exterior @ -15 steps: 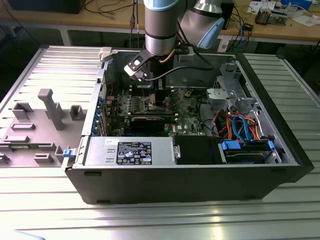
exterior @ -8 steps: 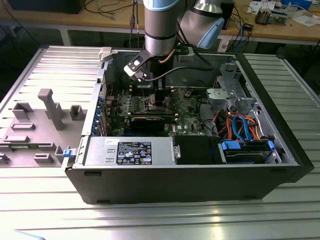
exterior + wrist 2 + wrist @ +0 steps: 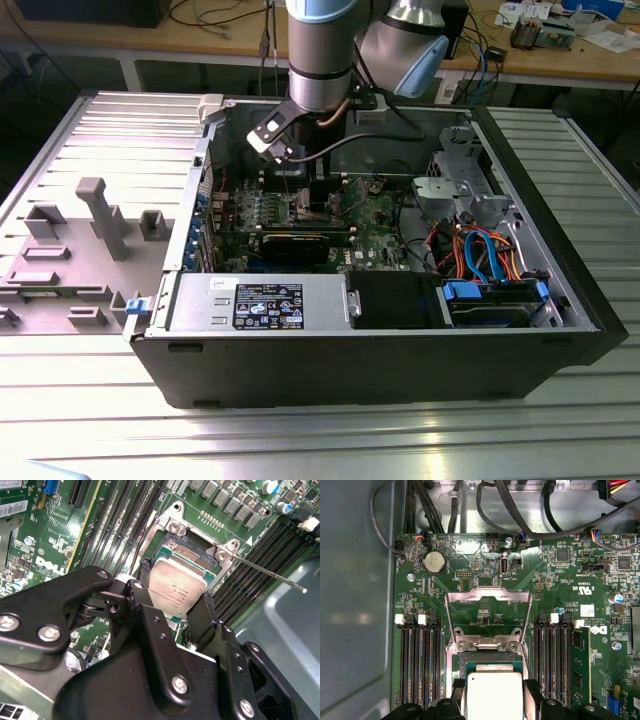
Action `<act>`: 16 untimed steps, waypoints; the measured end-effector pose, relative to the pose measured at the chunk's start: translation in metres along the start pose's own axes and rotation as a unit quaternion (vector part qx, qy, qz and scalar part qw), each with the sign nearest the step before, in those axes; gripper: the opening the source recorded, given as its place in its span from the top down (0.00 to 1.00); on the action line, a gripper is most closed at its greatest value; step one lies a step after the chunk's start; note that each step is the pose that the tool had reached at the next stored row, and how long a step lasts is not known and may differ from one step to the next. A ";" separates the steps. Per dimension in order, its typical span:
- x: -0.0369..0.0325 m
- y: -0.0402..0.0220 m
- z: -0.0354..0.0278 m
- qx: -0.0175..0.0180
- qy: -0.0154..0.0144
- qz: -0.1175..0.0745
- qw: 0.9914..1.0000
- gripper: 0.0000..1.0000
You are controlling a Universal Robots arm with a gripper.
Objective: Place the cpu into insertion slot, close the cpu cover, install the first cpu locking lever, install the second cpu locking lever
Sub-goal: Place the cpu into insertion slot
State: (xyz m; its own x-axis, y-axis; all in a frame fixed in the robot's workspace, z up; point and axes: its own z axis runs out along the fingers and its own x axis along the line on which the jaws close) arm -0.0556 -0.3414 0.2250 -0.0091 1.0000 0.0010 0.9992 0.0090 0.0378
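My gripper (image 3: 176, 588) is shut on the cpu (image 3: 180, 580), a silver square chip with a green rim, its black fingers (image 3: 145, 569) pressing two opposite edges. The chip sits low over the near part of the insertion slot (image 3: 192, 550), whose tan contact field shows beyond it; I cannot tell whether they touch. In the first wrist view the cpu (image 3: 492, 695) is below the cpu cover (image 3: 487, 595), a silver frame swung up and open behind the insertion slot (image 3: 490, 659). A thin metal locking lever (image 3: 270, 572) juts out free beside the socket. In the exterior view the gripper (image 3: 308, 178) reaches down into the open computer case.
Long black memory slots (image 3: 420, 665) flank the socket on both sides. Black cables (image 3: 520, 510) run along the board's far edge. The case wall (image 3: 380, 360), a power supply (image 3: 265, 303) and a drive bay with cables (image 3: 490, 290) surround the board. A grey fixture tray (image 3: 90, 240) lies at the exterior view's left.
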 end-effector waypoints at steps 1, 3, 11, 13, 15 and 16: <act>0.0000 -0.0003 0.0018 0.000 0.000 0.000 1.000 0.45; 0.0000 -0.0006 0.0048 0.000 0.000 0.000 1.000 0.45; 0.0004 -0.0012 0.0112 0.000 0.000 0.000 1.000 0.45; 0.0004 -0.0012 0.0113 0.000 0.000 0.000 1.000 0.45; 0.0004 -0.0012 0.0113 0.000 0.000 0.000 1.000 0.45; 0.0004 -0.0012 0.0113 0.000 0.000 0.000 1.000 0.45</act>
State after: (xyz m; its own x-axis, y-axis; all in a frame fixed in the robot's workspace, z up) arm -0.0563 -0.3410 0.2136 -0.0091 1.0000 0.0008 0.9992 0.0091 0.0377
